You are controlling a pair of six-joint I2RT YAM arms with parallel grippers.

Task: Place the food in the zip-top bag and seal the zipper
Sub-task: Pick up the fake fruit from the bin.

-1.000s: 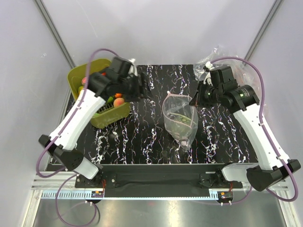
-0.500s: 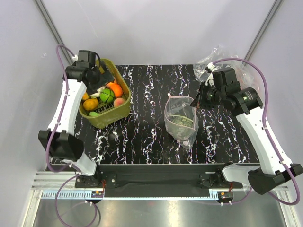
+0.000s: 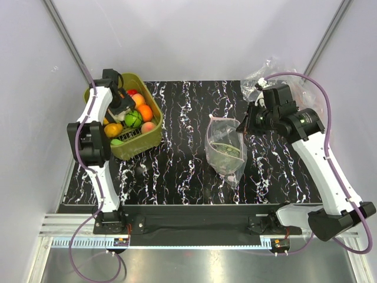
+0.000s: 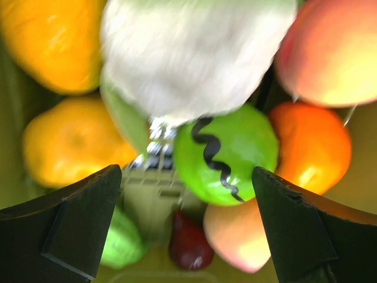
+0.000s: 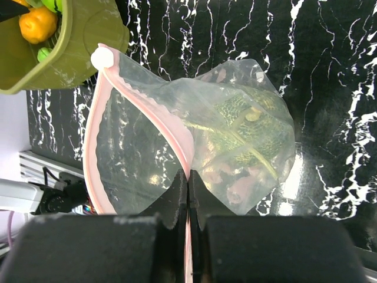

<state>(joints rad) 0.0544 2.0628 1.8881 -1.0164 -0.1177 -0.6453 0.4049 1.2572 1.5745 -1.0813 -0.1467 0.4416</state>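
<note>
Marbled table; bag gaping, right tool pinching pink zipper; left tool wide.

Food crowds tub; zip-top bag mouth open.

- One black marbled counter.
- One olive-green tub.
- One clear zip-top bag, with one pink zipper.
- One dark green food piece inside that bag.
- In the tub: three oranges, two peach pieces, two green pieces, one white cauliflower, one dark red piece.
- Plainer clear bags heaped at the far right corner; number unclear.
</note>
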